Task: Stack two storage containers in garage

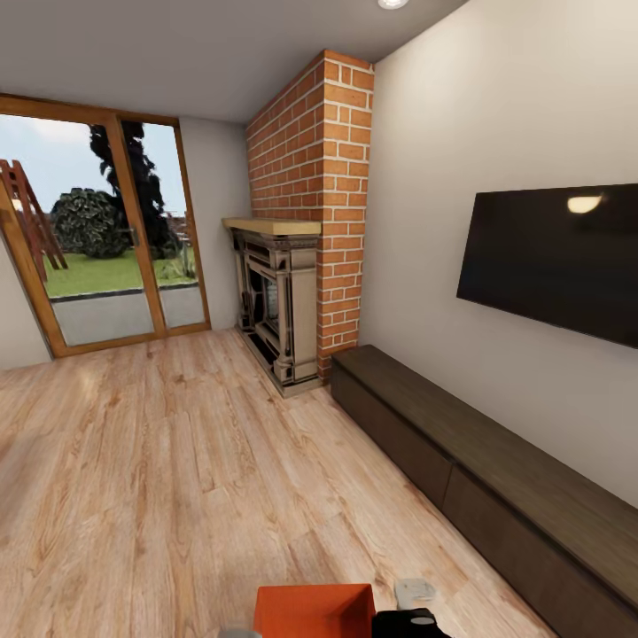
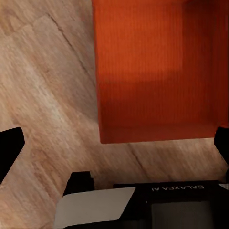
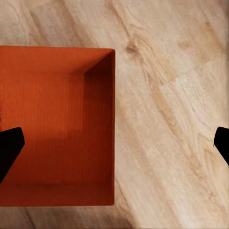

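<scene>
The robot is in the living room, facing the brick fireplace (image 1: 310, 213), the black TV (image 1: 549, 261) and the long dark cabinet (image 1: 478, 461). The glass doors (image 1: 97, 239) are further off.

One orange-red storage container (image 1: 312, 610) sits on the wood floor (image 1: 159, 478), right under the robot's arms. It has no lid, so the wrist cameras look straight down into it.

The left end effector (image 2: 114, 143) hangs above the container's (image 2: 157, 71) edge. Its two dark fingertips (image 2: 9, 148) are spread wide and hold nothing. It is released.

The right end effector (image 3: 114, 143) hangs above the container's (image 3: 57, 129) other side wall, one fingertip (image 3: 9, 148) over the inside of the box and the other over bare floor. It is released too.

I think both arms are set this way so each can pinch one thin wall and lift the box evenly. The carrying to the garage is not yet begun.
</scene>
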